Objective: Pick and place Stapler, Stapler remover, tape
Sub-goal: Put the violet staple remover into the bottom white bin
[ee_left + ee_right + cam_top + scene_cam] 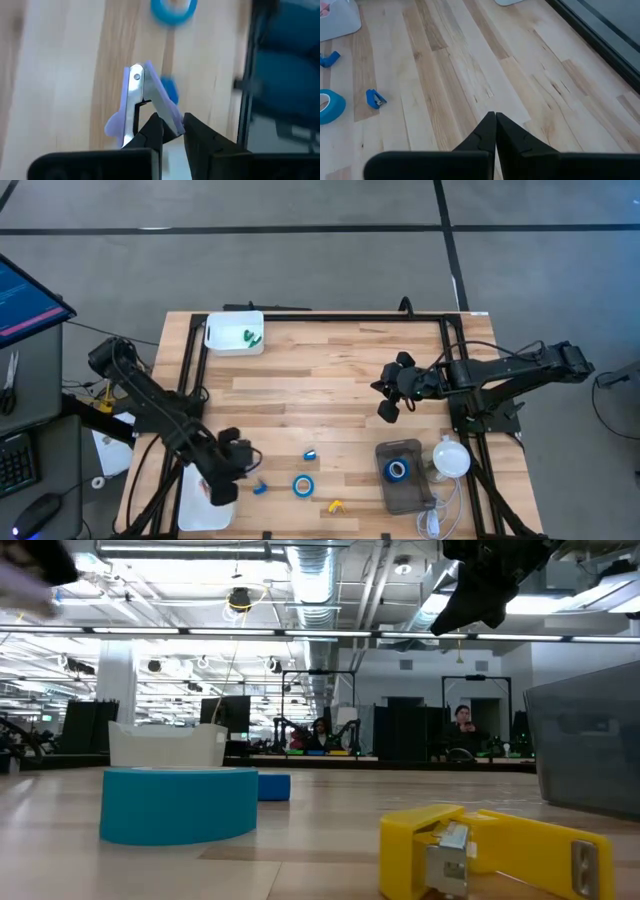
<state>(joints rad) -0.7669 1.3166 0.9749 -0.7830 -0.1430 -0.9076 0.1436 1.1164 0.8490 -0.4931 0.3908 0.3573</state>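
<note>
A purple stapler remover (pixel 145 102) is pinched by the left gripper (pixel 172 131). The metal claw is seen only by the wrist view.

Left gripper (pixel 172 131) pinches a lavender staple remover (pixel 142 100) above a wooden table (pixel 60 75); blue tape (pixel 172 10) lies beyond.

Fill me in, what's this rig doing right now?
It's sorting desk items on the wooden table. The left gripper is shut on a purple staple remover near the table's front left corner. The right gripper hangs shut and empty over mid-table. One tape roll lies loose; another sits in the grey bin.
</note>
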